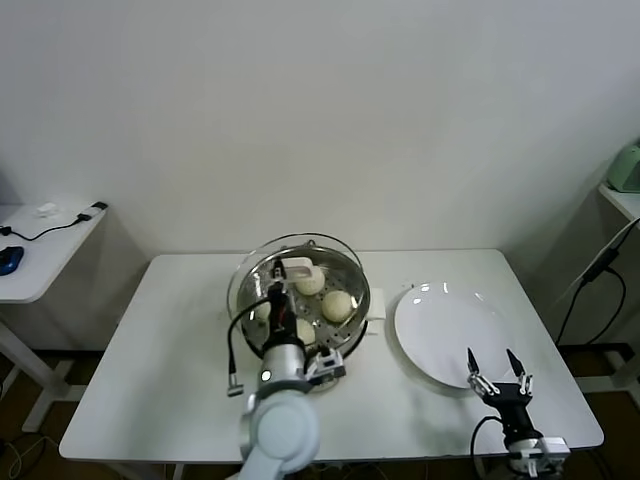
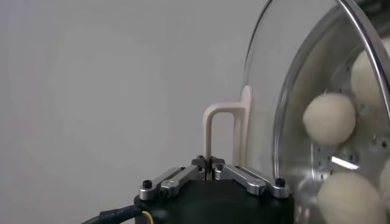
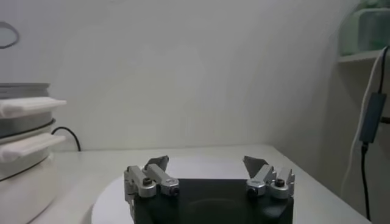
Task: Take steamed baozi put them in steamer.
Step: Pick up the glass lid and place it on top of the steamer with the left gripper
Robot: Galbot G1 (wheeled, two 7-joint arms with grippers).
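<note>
The steamer (image 1: pixel 352 318), a shiny steel pot, stands at the table's middle. Four cream-white baozi (image 1: pixel 337 305) show on its perforated tray; my left arm hides part of the tray. My left gripper (image 1: pixel 284 274) is shut on the cream handle (image 1: pixel 298 267) of the round glass lid (image 1: pixel 248 278) and holds the lid tilted over the steamer's left side. In the left wrist view the gripper (image 2: pixel 210 163) pinches the handle (image 2: pixel 224 114), with the lid (image 2: pixel 268 85) and baozi (image 2: pixel 329 119) beyond. My right gripper (image 1: pixel 493 364) is open and empty over the near edge of the white plate (image 1: pixel 440 320).
The plate (image 3: pixel 113 198) bears nothing and lies right of the steamer (image 3: pixel 21 125). A side table (image 1: pixel 40 250) with a blue mouse and cable stands at the left. A shelf with a green object (image 1: pixel 626 168) and a hanging cable is at the right.
</note>
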